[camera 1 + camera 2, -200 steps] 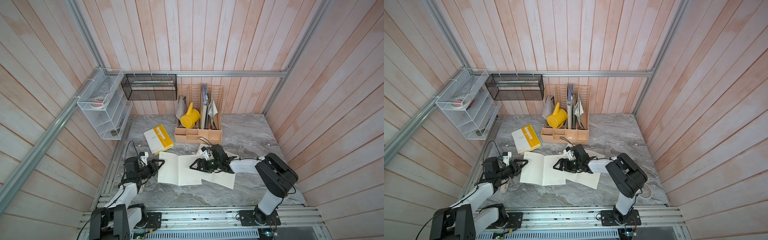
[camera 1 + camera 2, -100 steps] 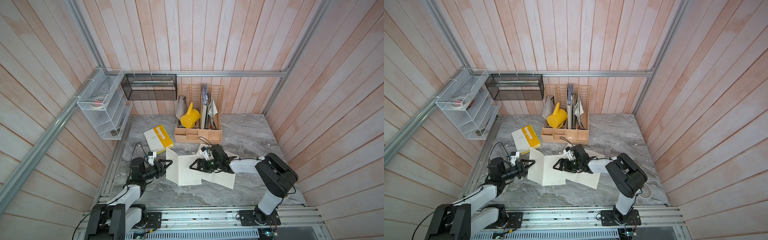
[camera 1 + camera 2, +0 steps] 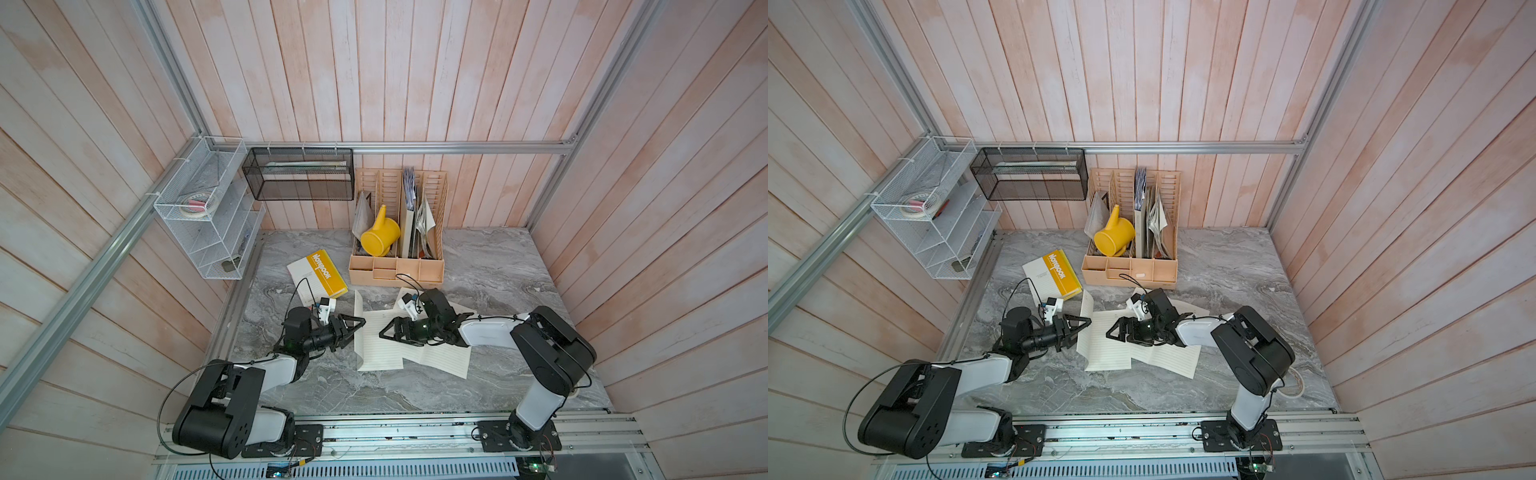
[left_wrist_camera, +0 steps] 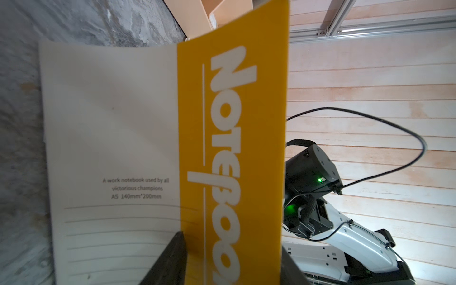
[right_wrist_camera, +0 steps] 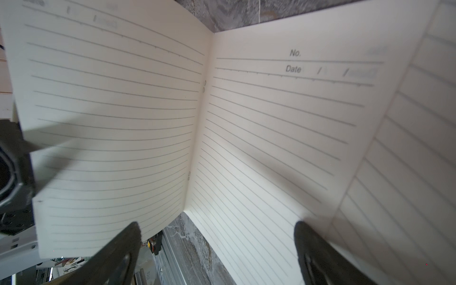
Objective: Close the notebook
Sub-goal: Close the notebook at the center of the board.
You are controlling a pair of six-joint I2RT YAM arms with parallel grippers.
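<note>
Notebook: roughly halfway shut, at a guess. Lies on the table near the middle of the front edge, right half flat, left half tipped up close to upright with the yellow cover facing outward. Still needs swinging over and pressing down onto the right half. Has the left gripper against that cover, jaws part open, pushing rather than pinching. Has the right gripper low over the flat page beside the spine, jaws wide, holding nothing; cannot tell whether touching the paper. Differs from a second ago: left half then flat on the table with the left gripper at its outer edge, now lifted with that gripper moved inward; right gripper unmoved.
</note>
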